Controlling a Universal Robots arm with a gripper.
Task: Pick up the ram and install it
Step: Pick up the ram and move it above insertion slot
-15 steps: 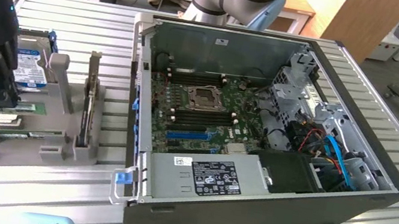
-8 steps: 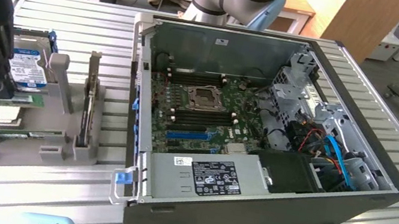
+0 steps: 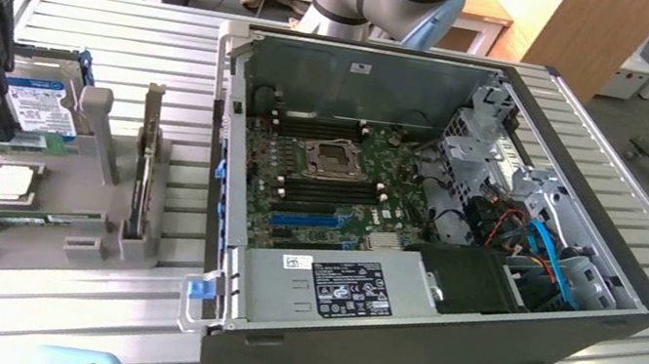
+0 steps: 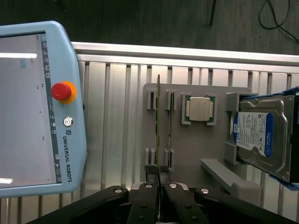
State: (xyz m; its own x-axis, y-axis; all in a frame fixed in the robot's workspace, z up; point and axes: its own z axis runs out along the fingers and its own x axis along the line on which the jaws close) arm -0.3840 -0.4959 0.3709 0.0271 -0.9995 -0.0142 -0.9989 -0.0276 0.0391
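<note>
So — your gripper [image 4: 159, 174] has its fingers clamped on one ram stick [image 4: 158, 121] at the tray [image 4: 196, 149] — it isn't in the computer [image 3: 426, 209] yet.

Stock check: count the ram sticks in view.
2. One ram is gripped by the gripper; the second ram stands slotted in the holder beside it. More may be hidden.

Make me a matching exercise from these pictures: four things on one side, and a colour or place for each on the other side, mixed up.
Things:
1. ram
2. processor
3. hard drive
4. button on the teach pendant

Descriptions:
A. blue label
B. red
C. clamped edge-on in the gripper
D. silver square seated in the grey holder

Pairs: 1-C, 2-D, 3-A, 4-B
</note>
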